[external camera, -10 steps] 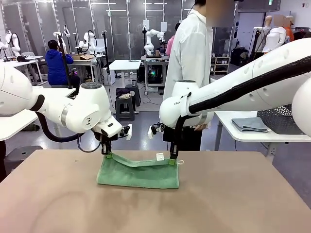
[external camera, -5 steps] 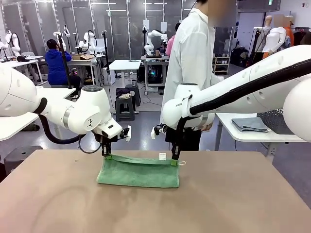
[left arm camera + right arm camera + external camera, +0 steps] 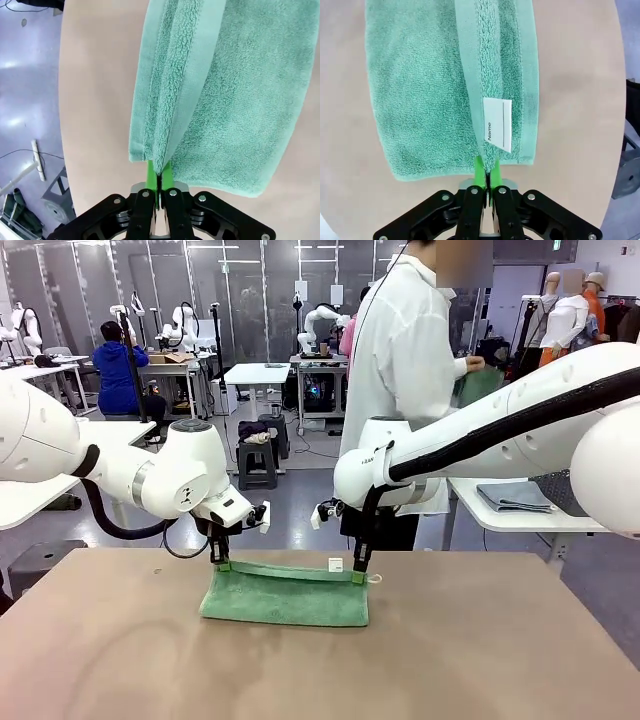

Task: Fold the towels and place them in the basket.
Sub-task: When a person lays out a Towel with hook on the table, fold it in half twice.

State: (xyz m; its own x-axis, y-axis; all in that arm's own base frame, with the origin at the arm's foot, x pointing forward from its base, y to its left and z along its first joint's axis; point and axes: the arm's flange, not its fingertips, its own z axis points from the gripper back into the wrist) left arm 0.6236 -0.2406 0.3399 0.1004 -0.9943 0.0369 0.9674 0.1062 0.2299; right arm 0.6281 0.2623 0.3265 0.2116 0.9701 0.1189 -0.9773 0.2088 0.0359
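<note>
Inspector A: Where did the green towel (image 3: 285, 600) lie?
Inspector B: Folded on the surface (image 3: 450, 660), far edge raised. Left hand (image 3: 222, 565) and right hand (image 3: 357, 575) each closed tight on one corner of that edge.
Inspector A: What did the wrist views add?
Inspector B: Right wrist view: a white tag (image 3: 497, 124) printed "Name", beside the gripped corner.

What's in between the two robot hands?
The far edge of the green towel stretches from the left gripper to the right gripper, with a white tag near the right one, in the front view.
</note>
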